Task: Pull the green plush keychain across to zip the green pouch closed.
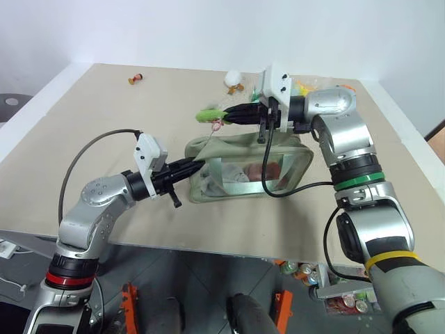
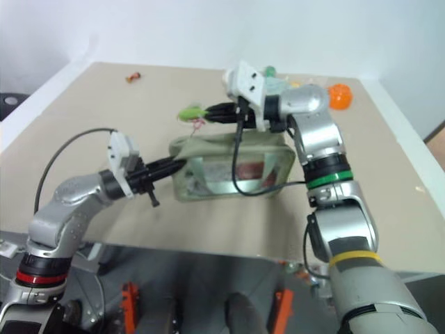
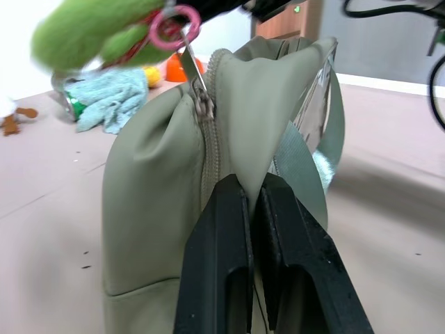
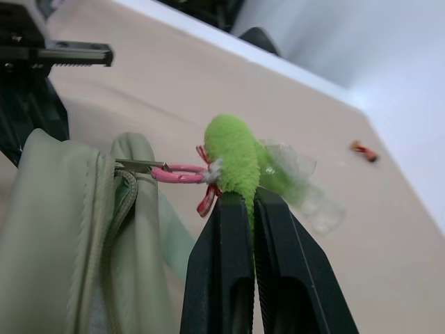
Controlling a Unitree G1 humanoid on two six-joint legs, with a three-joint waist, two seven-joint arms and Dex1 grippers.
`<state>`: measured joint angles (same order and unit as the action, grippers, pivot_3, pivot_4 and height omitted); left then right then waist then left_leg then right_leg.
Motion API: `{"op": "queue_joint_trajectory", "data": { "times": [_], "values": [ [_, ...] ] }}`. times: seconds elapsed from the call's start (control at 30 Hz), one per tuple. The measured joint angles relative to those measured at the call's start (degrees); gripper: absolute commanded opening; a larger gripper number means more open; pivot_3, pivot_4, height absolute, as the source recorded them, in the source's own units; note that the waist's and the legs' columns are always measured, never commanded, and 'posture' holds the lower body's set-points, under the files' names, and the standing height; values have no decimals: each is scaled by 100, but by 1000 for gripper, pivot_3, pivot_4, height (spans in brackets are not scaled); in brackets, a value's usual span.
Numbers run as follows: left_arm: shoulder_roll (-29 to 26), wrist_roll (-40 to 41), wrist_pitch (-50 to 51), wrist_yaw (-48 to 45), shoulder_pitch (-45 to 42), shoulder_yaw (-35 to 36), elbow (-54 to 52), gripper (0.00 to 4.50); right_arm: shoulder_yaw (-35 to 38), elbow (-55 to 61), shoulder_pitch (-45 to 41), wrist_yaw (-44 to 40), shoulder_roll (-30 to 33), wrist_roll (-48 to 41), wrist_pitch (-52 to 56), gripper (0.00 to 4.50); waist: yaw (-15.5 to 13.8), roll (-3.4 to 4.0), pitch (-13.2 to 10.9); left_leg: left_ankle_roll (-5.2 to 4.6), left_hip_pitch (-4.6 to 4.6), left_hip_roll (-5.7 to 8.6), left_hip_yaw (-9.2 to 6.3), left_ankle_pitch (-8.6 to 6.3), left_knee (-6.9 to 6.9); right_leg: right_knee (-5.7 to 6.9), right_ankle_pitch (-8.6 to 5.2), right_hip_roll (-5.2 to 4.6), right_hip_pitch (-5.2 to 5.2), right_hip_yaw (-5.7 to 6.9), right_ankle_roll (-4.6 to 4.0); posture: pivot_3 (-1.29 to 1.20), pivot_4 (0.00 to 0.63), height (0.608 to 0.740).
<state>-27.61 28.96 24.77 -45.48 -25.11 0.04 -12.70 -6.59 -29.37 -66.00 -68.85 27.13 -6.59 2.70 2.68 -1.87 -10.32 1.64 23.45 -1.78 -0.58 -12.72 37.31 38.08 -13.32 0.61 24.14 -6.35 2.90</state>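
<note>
1. Two claws share the work here. My left claw [image 1: 197, 165] is clamped on the fabric at the pouch's [image 1: 292, 161] near end, just below the zipper track; in the left wrist view its fingers [image 3: 222, 257] pinch a fold of cloth beside the zip. I judge this grip is there to anchor the pouch so the pull tensions the zipper instead of dragging the bag.
2. My right claw [image 4: 252, 209] is shut on the keychain [image 4: 236, 156], which hangs in the air just past the pouch's end, off the worktop [image 1: 90, 118].
3. A pink ring [image 4: 179, 173] links the keychain to the metal zipper pull [image 3: 193, 66]; ring and pull look stretched in a line, so the pull seems to be loaded.
4. In both wrist views the slider [image 3: 202, 106] sits at the end held by my left claw, and the track below it looks joined. I judge the zip is near the start of its travel; most of it remains.
5. Small items lie well apart at the worktop's far edge.
</note>
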Motion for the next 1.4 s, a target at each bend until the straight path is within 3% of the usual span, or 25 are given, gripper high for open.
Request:
{"op": "queue_joint_trajectory", "data": {
  "times": [0.37,0.77,1.07,1.4],
  "values": [
    [2,-101,-128,1,-204,-80,113,0,283,1245,700,776,584,-292,305,48,0,10,-6,0,19,2,-3,0,-2,0,-2,0,15,0,3,0,150,740],
    [-19,-330,-321,-2,-310,-78,467,0,975,1662,1216,1633,1280,-382,429,48,2,11,-7,0,20,3,-3,0,-2,-1,-3,0,16,-1,5,0,150,740],
    [-82,-366,-495,-197,-313,-24,598,0,1695,1662,2435,2416,1745,-349,490,48,-3,11,-7,0,21,6,1,0,-1,-2,-5,-2,15,-5,9,0,150,740],
    [-209,-411,-710,-540,-479,-96,849,0,1885,2353,3699,3152,1904,-267,875,48,20,13,-8,-2,7,2,9,1,0,3,-23,4,11,-14,41,0,150,740]
  ]
}}
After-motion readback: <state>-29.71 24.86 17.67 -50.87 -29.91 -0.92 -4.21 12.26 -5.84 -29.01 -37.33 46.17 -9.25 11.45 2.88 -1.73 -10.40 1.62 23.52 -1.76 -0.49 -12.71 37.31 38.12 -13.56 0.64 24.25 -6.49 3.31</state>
